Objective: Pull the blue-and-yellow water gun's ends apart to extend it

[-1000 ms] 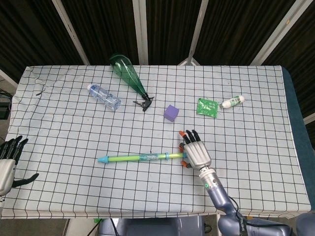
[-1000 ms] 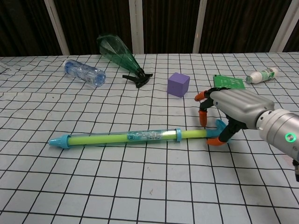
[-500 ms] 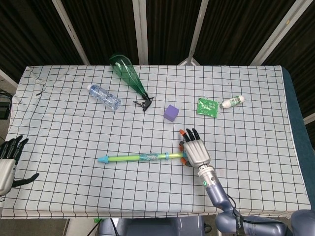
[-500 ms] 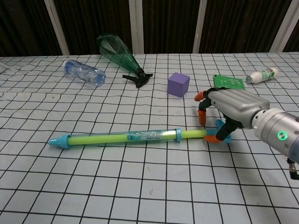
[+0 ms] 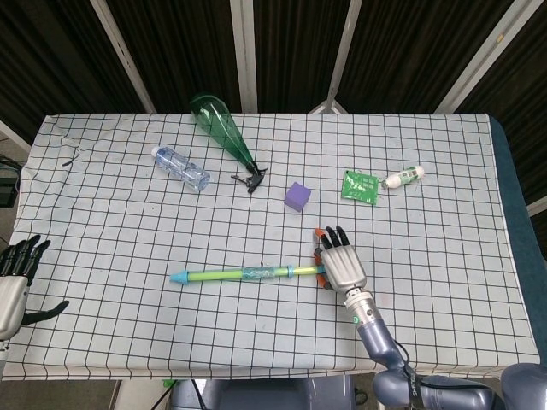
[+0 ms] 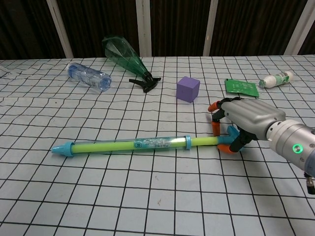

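The blue-and-yellow water gun (image 5: 239,274) (image 6: 128,145) lies flat on the checked cloth, its blue tip pointing left. Its thin yellow rod runs right to a blue handle (image 6: 231,132). My right hand (image 5: 340,263) (image 6: 246,120) arches over that handle. The orange-tipped fingers curl down on the far side of the rod and the thumb sits on the near side, with a gap still showing around the rod. My left hand (image 5: 13,286) hovers over the table's left edge with its fingers apart, holding nothing. It shows only in the head view.
A purple cube (image 5: 297,196) (image 6: 188,89) sits just behind the right hand. Further back lie a green spray bottle (image 5: 224,132) (image 6: 123,56), a clear water bottle (image 5: 181,167) (image 6: 88,76), a green packet (image 5: 360,185) (image 6: 241,86) and a small white bottle (image 5: 403,177) (image 6: 275,78).
My right hand has sunk a little lower over the gun's handle end. The water gun and my left hand have not moved.
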